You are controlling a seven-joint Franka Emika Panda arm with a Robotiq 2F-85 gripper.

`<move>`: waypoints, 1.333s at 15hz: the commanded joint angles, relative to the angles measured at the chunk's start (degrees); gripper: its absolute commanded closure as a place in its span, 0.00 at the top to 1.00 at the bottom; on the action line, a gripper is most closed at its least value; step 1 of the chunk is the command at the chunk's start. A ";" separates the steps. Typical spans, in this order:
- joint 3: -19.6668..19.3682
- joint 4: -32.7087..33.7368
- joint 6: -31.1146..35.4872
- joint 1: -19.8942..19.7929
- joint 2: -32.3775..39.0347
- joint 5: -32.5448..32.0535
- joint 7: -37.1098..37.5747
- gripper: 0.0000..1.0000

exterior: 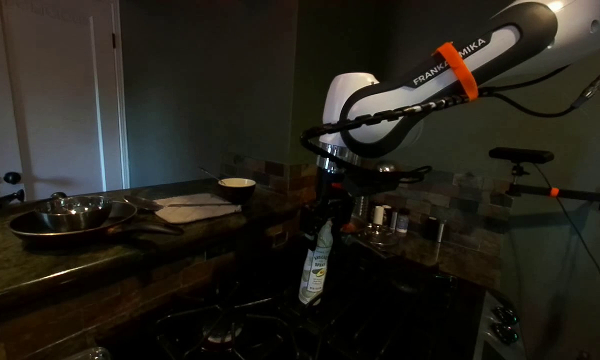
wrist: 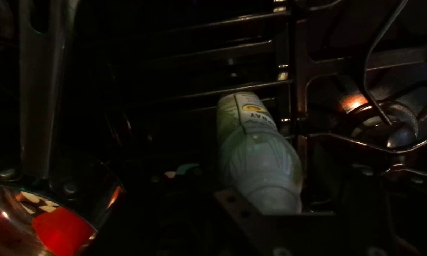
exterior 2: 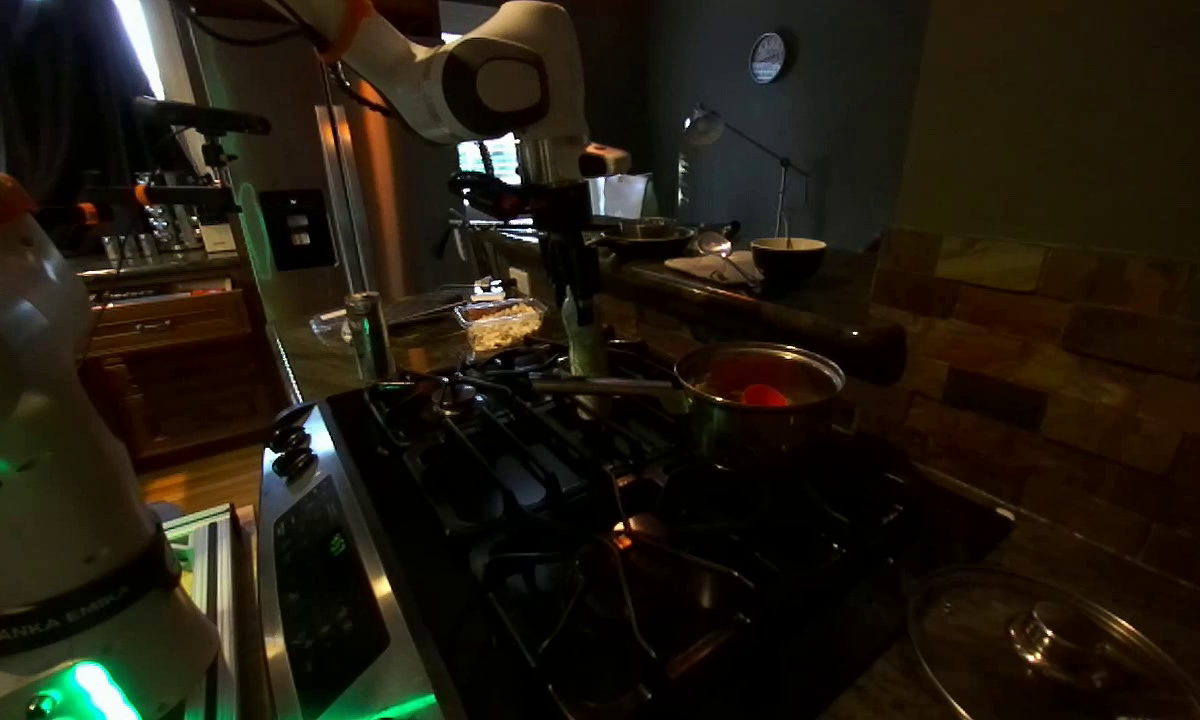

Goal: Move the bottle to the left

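The gripper (exterior: 325,229) is closing around the tilted bottle's top; in the wrist view, open grate (wrist: 263,84) parts it from the pot (wrist: 89,199) and handle (wrist: 41,96).

Black gas cooktop (exterior 2: 520,482), control panel (exterior 2: 330,580) along one edge, grates (wrist: 301,85) over the top.
Saucepan (exterior 2: 735,430) sits on the grates near the edge opposite the panel, handle (exterior 2: 615,385) running inboard. Avocado-spray bottle (exterior: 316,270) has its base down at grate level, well in from the edges; can't tell if touching.
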 commanded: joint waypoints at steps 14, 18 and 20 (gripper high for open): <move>0.03 -0.01 -9.45 0.94 -10.15 -0.77 -0.47 0.33; 1.76 1.57 -16.58 4.50 -14.80 -0.44 -8.62 0.33; 4.22 2.79 -21.19 6.91 -16.47 -1.10 -10.08 0.33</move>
